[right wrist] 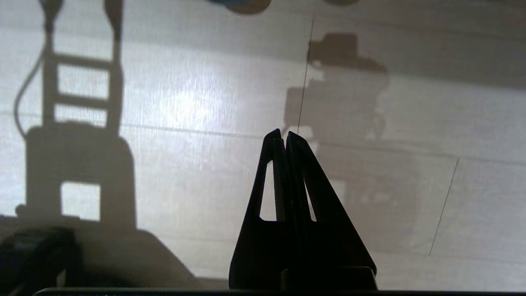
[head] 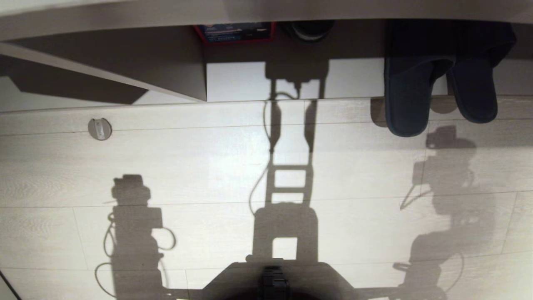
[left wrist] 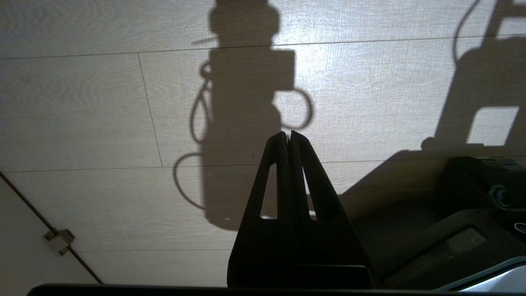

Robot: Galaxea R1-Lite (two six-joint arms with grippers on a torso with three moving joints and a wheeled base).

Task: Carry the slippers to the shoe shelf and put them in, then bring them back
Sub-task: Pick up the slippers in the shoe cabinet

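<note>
Slippers [head: 437, 91] lie at the shelf, well apart from pressed-together right fingers [right wrist: 283, 142].

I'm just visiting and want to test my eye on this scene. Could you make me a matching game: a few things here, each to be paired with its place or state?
Things:
1. slippers
2. left gripper
3. round floor fitting
4. red-edged box

Places or states:
A. set in the pale floor, on the robot's left
B. shut, holding nothing
C. far back in the shadowed recess
D. side by side, heels sticking out over the shelf's edge, on the robot's right

Pairs: 1-D, 2-B, 3-A, 4-C
</note>
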